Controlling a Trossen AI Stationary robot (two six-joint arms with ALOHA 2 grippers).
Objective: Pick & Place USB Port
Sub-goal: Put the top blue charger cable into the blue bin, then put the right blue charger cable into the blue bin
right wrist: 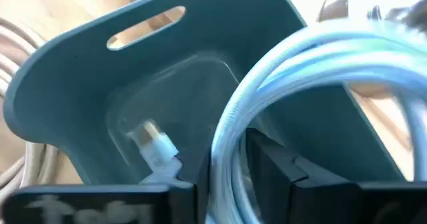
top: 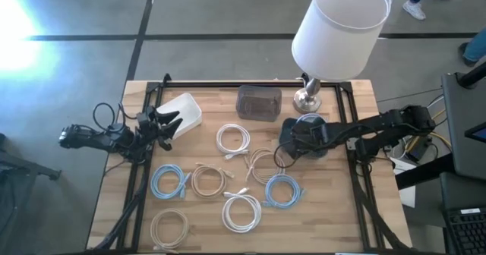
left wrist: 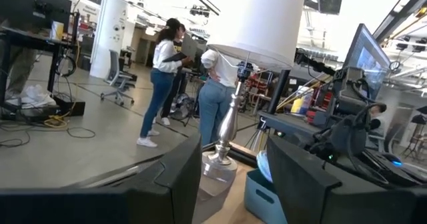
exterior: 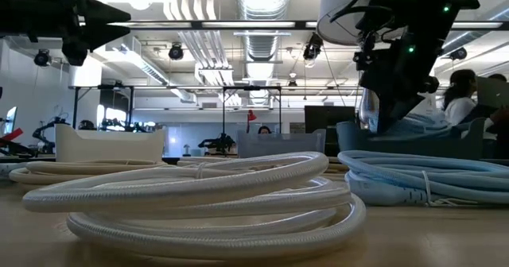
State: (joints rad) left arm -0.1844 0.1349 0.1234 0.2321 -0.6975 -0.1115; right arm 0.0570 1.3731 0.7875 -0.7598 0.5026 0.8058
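Right gripper (top: 298, 143) over blue bin (top: 287, 126), apparently holding cable

In your right wrist view, the coiled light-blue cable (right wrist: 280, 97) blurs and runs off the edge, hiding much of the blue bin (right wrist: 87, 71). The lamp's (top: 338, 27) shade covers the desk's far edge.

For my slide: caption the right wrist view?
Right gripper holds a coiled light-blue cable over the blue bin.
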